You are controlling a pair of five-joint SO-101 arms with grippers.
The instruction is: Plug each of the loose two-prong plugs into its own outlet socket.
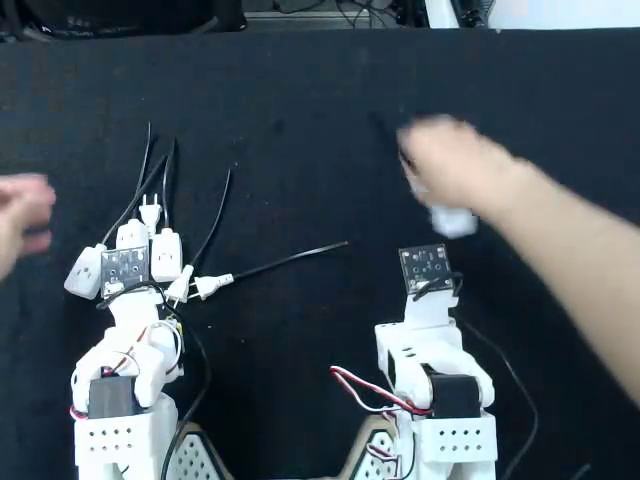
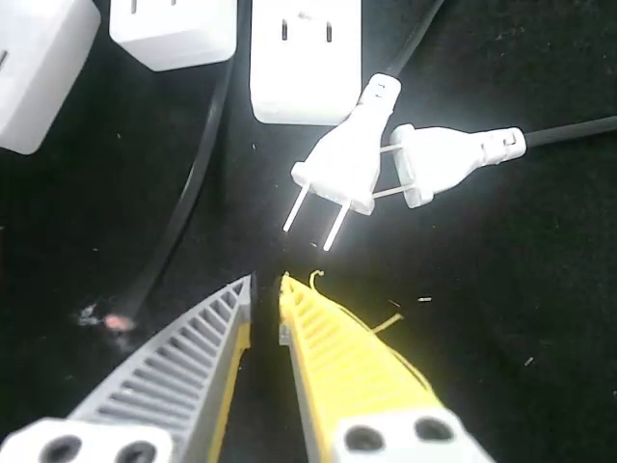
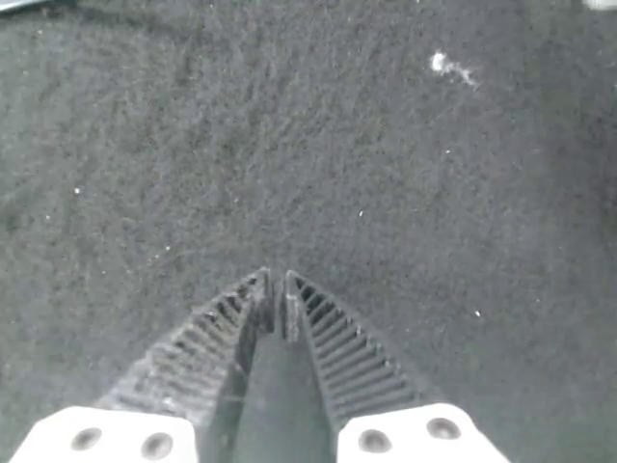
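Black cloth table [image 1: 300, 120] with two arms side by side. Three white outlet blocks [image 2: 304, 58] sit in a close row just ahead of the left gripper [image 2: 267, 285], whose grey and yellow fingers are slightly apart with nothing between them. Two white two-prong plugs [image 2: 337, 166] on black cords lie loose on the cloth beside the nearest block, unplugged. One points its prongs toward the gripper tips; the other plug [image 2: 448, 159] lies crosswise, its prongs against the first plug's body. The right gripper [image 3: 276, 282], fingers together and likewise empty, hangs over bare cloth, well apart from the plugs. A person's hand [image 1: 450, 165], blurred, is over a white object [image 1: 452, 222] beyond the right arm; what the object is cannot be told.
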